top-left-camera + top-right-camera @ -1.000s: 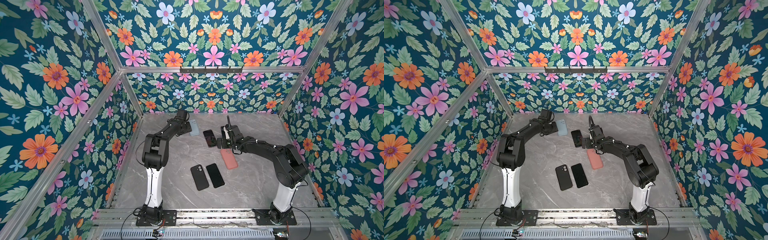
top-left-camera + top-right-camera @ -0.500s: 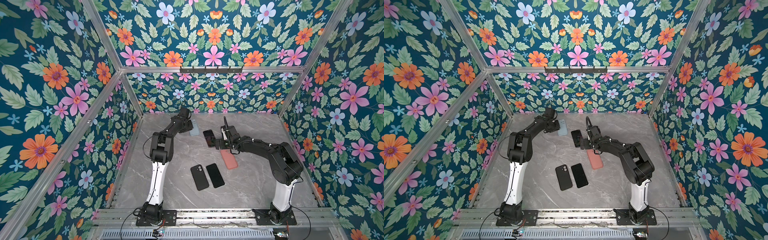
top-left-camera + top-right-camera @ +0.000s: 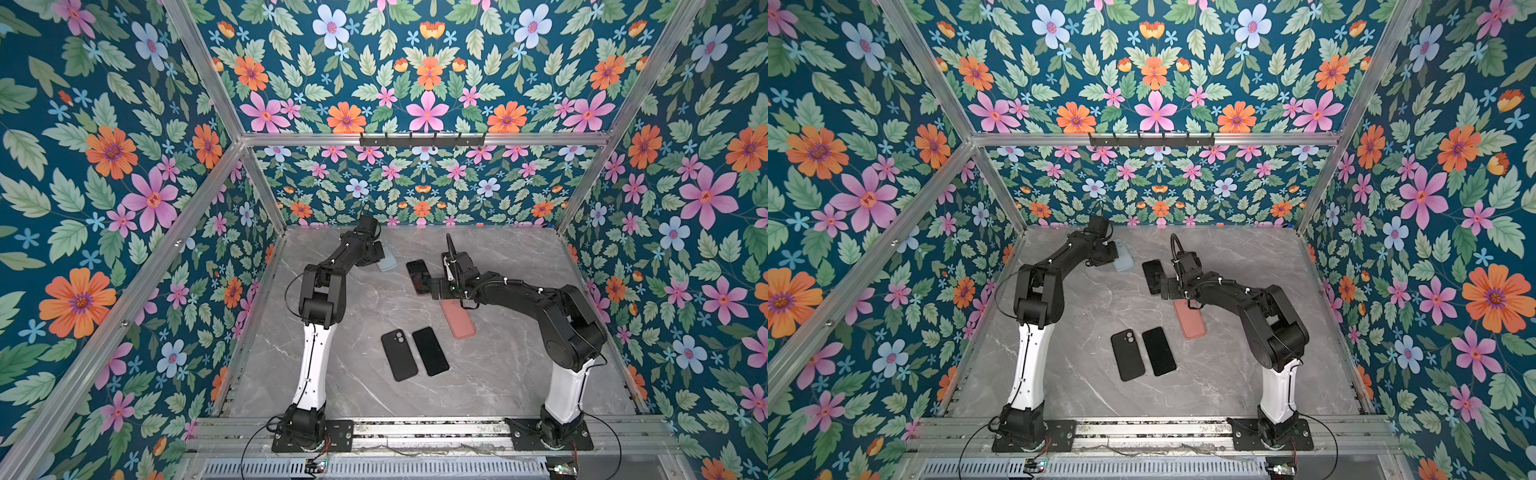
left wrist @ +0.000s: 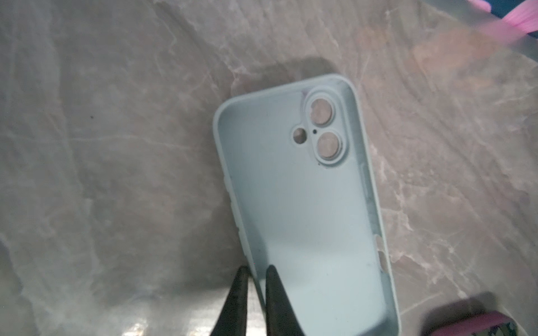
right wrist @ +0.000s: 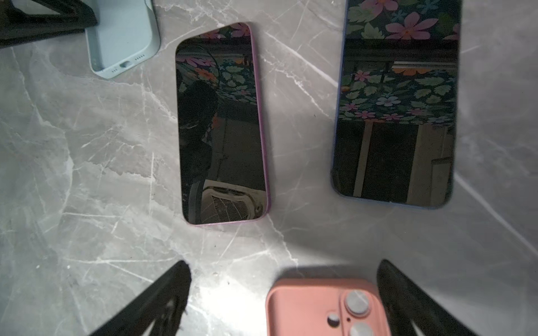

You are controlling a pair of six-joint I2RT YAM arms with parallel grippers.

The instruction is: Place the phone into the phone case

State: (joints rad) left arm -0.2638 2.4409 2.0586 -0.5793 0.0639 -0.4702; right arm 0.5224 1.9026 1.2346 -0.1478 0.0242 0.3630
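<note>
- Pinching one long side wall of the light blue case (image 4: pixel 305 218) is the left gripper (image 4: pixel 256 267): its jaws stand close together, one finger inside the case and one outside.
- The case lies open side up toward the back of the marble table (image 4: pixel 116 145), with its camera holes at the end far from the fingers.
- I think the pinch should be firm without bending the soft wall, so that the case lies flat.
- The right gripper (image 5: pixel 283 261) hangs wide open and empty near the pink-edged phone (image 5: pixel 221 125). A blue-edged phone (image 5: pixel 396 110) lies beside that one, and a salmon case (image 5: pixel 320 308) is partly beneath the gripper.
- The chosen phone is best taken by its long edges, camera end toward the holes.
- No brand or writing is readable — both screens are dark and only mirror the flowered walls.
</note>
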